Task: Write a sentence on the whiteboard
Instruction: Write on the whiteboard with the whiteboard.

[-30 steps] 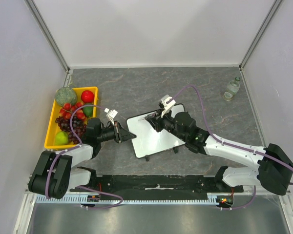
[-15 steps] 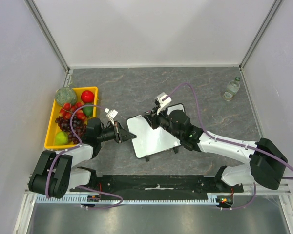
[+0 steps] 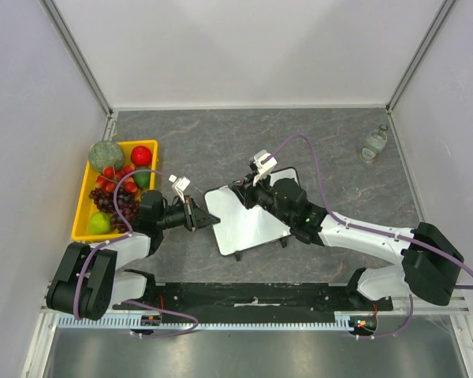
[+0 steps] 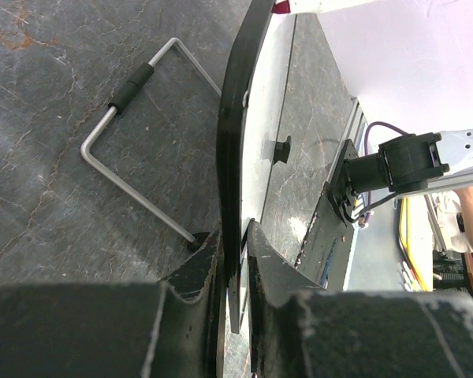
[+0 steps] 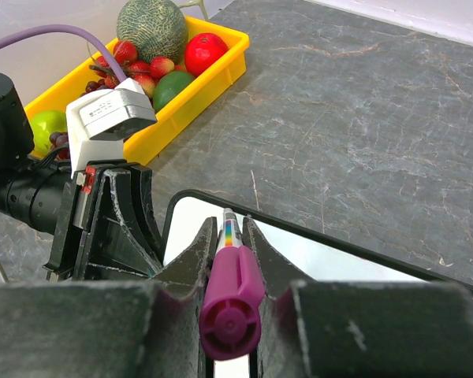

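The whiteboard (image 3: pixel 248 224) lies near the middle of the desk, its left edge clamped by the left gripper (image 3: pixel 206 219). The right gripper (image 5: pixel 231 230) squeezes the pen (image 5: pixel 230 291); I think hard pressing could make the whiteboard slip.

nothing here can be read. the whiteboard (image 3: pixel 248 220), near the middle of the table, looks plain white from above. the marker (image 5: pixel 230 283) has a rainbow-striped band but no legible letters. any print on the small bottle (image 3: pixel 374 143) by the far right corner is too small to tell.
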